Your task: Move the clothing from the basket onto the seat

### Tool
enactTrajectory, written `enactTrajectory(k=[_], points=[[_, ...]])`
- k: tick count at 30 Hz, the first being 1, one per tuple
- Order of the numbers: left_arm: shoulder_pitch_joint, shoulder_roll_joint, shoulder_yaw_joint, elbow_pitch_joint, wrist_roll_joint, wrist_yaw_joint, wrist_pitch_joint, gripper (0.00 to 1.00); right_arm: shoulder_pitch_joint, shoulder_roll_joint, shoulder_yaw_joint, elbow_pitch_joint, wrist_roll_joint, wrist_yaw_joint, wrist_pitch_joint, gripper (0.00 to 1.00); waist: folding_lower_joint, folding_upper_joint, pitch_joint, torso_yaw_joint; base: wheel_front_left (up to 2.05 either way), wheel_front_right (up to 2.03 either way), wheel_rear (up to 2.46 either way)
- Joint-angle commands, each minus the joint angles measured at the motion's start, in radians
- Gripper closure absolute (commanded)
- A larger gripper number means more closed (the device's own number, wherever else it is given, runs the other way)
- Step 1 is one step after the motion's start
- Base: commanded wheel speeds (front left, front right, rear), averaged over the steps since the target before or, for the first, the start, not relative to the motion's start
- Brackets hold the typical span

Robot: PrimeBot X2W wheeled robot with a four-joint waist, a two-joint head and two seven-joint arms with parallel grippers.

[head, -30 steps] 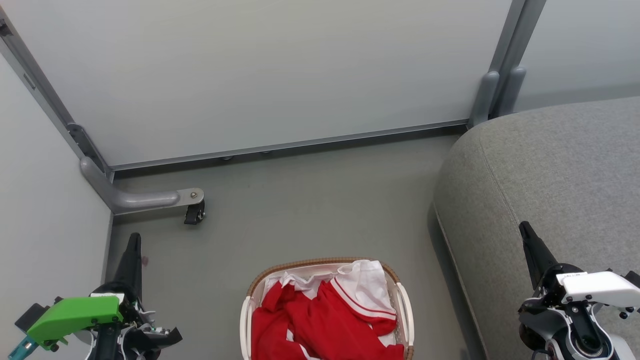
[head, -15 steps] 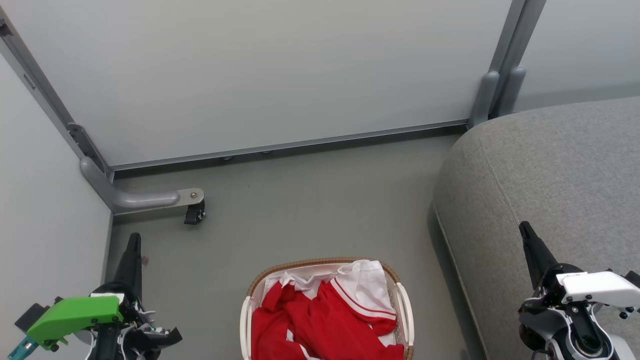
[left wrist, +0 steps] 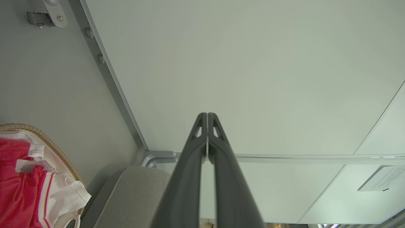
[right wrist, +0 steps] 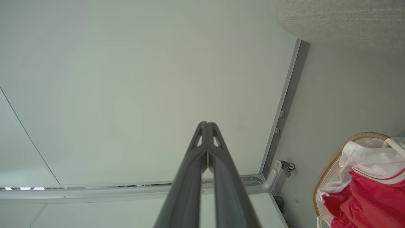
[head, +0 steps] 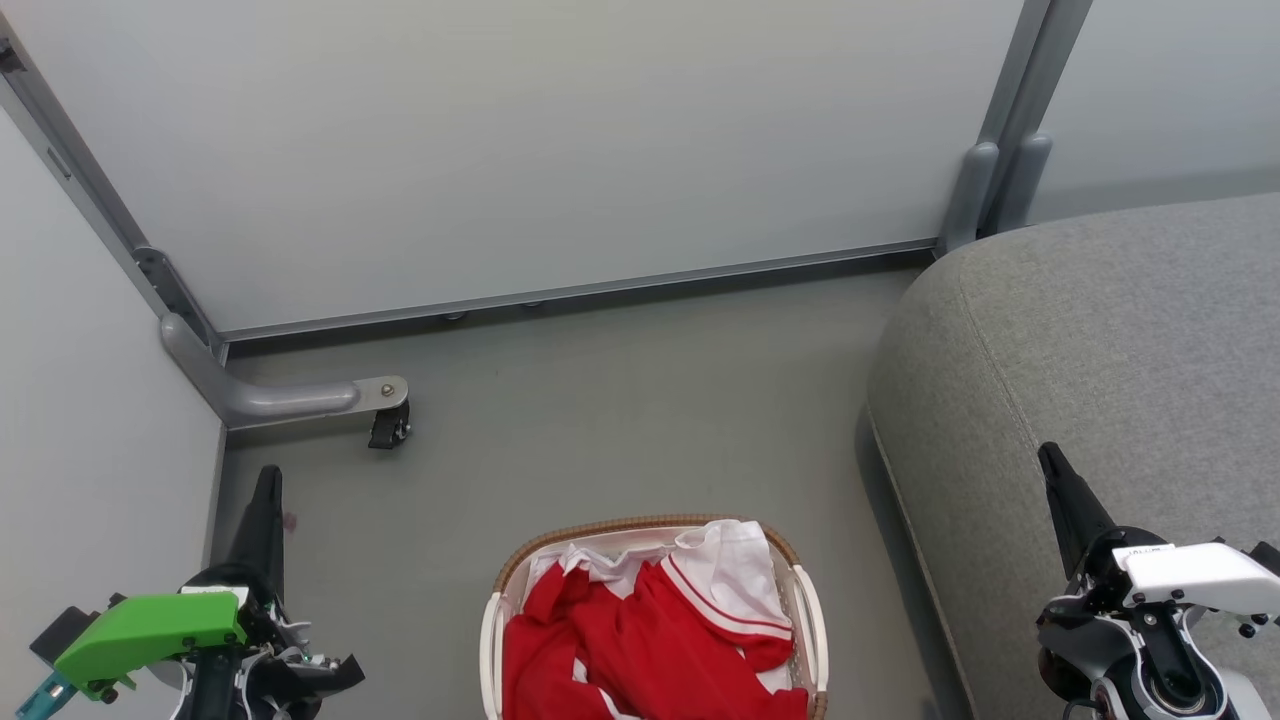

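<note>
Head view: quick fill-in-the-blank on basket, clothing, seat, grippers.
1. The soft red-and-white clothing lies in the oval cream plastic basket, standing on the grey ____.
2. The large grey fabric seat is to the basket's ____.
3. The left gripper and right gripper, long dark fingers, are both ____.
Missing: floor; right; shut.

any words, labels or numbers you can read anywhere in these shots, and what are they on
No text is legible.
Paper sign on the wall panel: printed lines, too small to read.
White label by the right arm's white cover: blurred, unreadable.
Clothing and basket: no lettering seen.
</note>
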Motion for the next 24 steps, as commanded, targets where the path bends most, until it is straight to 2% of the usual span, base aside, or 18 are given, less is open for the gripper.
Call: enactTrajectory(k=[1,12,13,24], points=[[-0.01,0.005,0.001,-0.002,-0.003,-0.005,0.002,1.0,0.01,-0.006,-0.002,-0.003,0.003,0.0,0.003,1.0,0.0,-0.0001,0.0,0.0,0.0,0.0,0.0],[-0.01,0.005,0.001,-0.002,-0.003,-0.005,0.002,1.0,0.01,-0.006,-0.002,-0.003,0.003,0.0,0.003,1.0,0.0,-0.0001,0.0,0.0,0.0,0.0,0.0],[0.0,0.0,0.0,0.0,0.0,0.0,0.0,0.0,0.0,0.0,0.0,0.0,0.0,0.0,0.0,0.0,0.0,-0.0001,0.0,0.0,0.0,0.0,0.0],[0.028,-0.008,-0.038,0.035,0.012,0.002,-0.033,0.0,0.022,0.011,0.021,0.043,-0.024,0.0,-0.033,0.0,0.0,-0.0001,0.001,0.0,0.0,0.0,0.0]])
